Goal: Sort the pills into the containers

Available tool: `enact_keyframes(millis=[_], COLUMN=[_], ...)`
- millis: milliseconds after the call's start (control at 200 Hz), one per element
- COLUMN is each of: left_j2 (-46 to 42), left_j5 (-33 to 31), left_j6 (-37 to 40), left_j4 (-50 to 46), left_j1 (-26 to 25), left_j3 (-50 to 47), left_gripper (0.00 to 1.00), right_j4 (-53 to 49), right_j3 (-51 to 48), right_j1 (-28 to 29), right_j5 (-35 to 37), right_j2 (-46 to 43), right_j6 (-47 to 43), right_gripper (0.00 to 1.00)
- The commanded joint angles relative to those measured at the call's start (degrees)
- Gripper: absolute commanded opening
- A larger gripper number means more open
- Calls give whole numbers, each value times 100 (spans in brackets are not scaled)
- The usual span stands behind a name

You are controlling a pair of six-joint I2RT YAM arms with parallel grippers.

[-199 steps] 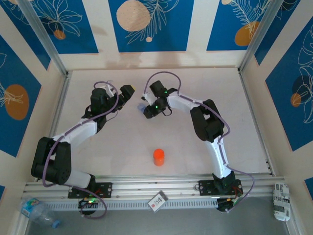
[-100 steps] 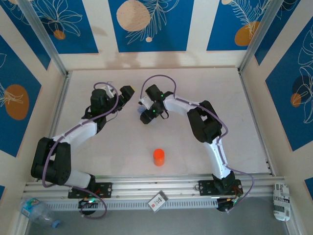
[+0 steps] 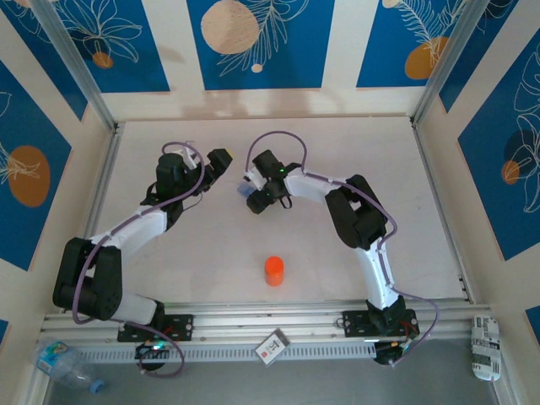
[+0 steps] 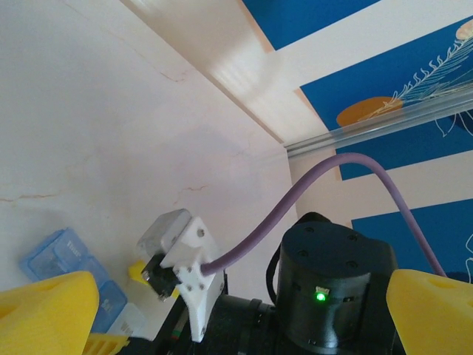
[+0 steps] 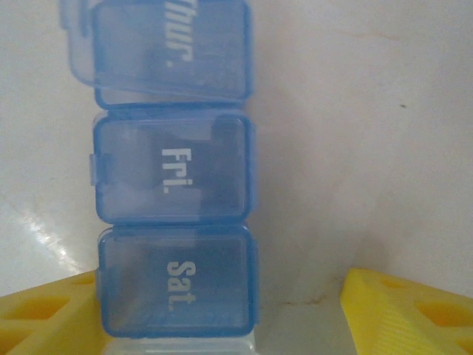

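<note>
Top external, table: I see both arms reaching in toward the middle rear of the pale surface.
Left gripper: it hangs to the left of the strip, apart from it. On the left wrist camera its yellow fingers sit in the two bottom corners, so I read the jaws as spread wide with nothing between them.
Containers: the pale-blue strip lies flat on the table between the two grippers. From the left wrist I catch it at lower left, just beside the right arm's wrist.
Lids: on the right wrist camera the strip reads Thur., Fri., Sat. from top to bottom. The Fri. and Sat. lids lie flat and closed, and the Thur. lid sits slightly skewed. I cannot tell what is inside.
Right gripper: it is directly over the strip. In its own camera the jaws stand apart with the Sat. end between them, one finger just beside the strip's edge and the other well clear, so nothing is clamped.
Orange bottle: it stands upright nearer the bases, well apart from the strip.
</note>
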Motion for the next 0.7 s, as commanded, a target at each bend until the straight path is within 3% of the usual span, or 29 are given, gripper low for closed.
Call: enact_keyframes(millis=[0,145,335,495,695], left_j2=[-171,-144,4,245,686], left_j5=[41,70,62,-142,-804], left_j6=[262,424,858,1762,3043], left_j4=[-235,-402,-933,-2075,-3533], left_j1=[55,52,46,4,-171], left_j3=[152,236,484,1010,1712], left_gripper=[100,100,100,100,100], right_j4=[-544,-668,-630,-623,-989], right_j3=[-57,-4,-265,-286,463], right_j1=[-417,-647,-842,-1055,-1284], right_j5=[759,838,407,-194,-924], right_j2=[-82,-125,-541,-933,-593], right_j6=[331,532,738,1232,1811], right_gripper=[76,76,76,76,77])
